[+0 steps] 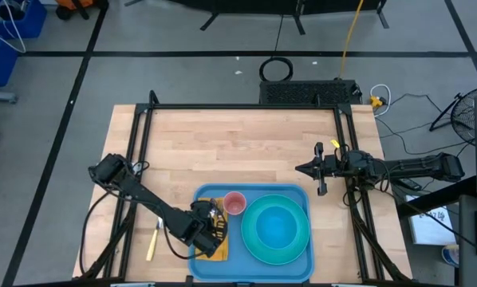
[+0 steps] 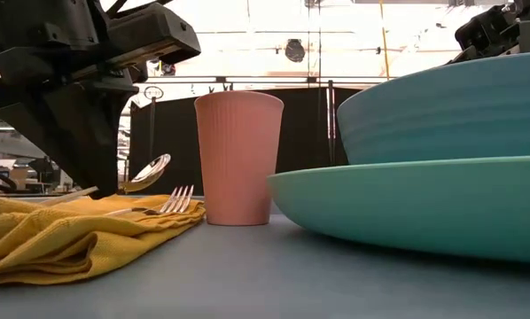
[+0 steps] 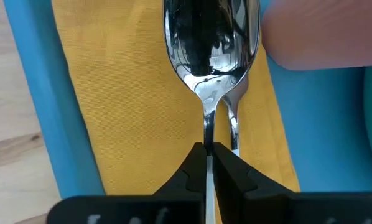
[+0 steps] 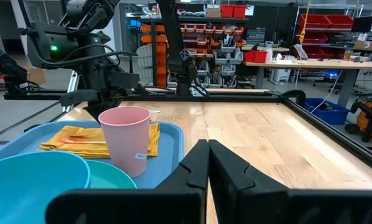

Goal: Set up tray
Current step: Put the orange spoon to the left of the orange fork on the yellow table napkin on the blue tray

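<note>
The blue tray (image 1: 222,194) lies at the table's near edge. On its left part a yellow napkin (image 3: 130,93) lies spread, with a fork (image 2: 172,204) on top. A pink cup (image 1: 235,203) stands beside it. A turquoise plate (image 1: 254,249) carries a turquoise bowl (image 1: 275,227) on the tray's right part. My left gripper (image 3: 208,149) hovers over the napkin, shut on a metal spoon (image 3: 211,37). My right gripper (image 1: 306,168) is shut on nothing and hangs above bare wood right of the tray's far corner. My left gripper pinches the spoon's handle (image 3: 208,134) between its two fingers, a short way behind the bowl. The fingers lie along the handle. In the low view the spoon's bowl (image 2: 150,171) stands tilted and lifted clear of the napkin (image 2: 61,235).
A yellow-handled utensil (image 1: 153,239) lies on the wood left of the tray. The table's far half (image 1: 238,139) is bare wood inside a black frame (image 1: 246,106). The cup (image 4: 127,140) stands close to the napkin's far right corner.
</note>
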Tool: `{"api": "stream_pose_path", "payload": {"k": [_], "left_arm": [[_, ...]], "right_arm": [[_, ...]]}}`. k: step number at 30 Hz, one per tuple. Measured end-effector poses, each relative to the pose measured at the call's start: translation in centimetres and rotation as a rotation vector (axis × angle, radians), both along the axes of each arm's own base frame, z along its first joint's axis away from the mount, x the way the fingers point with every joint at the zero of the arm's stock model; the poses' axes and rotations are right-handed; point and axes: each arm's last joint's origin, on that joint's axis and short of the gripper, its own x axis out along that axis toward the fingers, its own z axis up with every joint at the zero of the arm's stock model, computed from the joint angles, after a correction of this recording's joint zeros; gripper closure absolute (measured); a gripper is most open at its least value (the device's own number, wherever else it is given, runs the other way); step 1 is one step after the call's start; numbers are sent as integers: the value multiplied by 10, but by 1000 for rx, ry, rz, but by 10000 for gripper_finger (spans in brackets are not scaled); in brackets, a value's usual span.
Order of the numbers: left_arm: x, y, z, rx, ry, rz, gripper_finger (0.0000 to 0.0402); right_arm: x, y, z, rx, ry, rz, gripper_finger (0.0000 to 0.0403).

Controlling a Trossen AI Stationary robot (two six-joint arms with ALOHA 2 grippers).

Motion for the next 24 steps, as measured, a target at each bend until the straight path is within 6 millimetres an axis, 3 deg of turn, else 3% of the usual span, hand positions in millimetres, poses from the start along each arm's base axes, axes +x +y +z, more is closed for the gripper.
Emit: {"api": "stream_pose_path", "payload": {"k": [11,24], "left_arm": [[5,-6,-23,-23,53,-1,385],[7,-6,-25,-27,47,-3,368]], "right_arm": [[0,0,0,2,0,0,403],[0,0,0,3,0,0,403]]}}
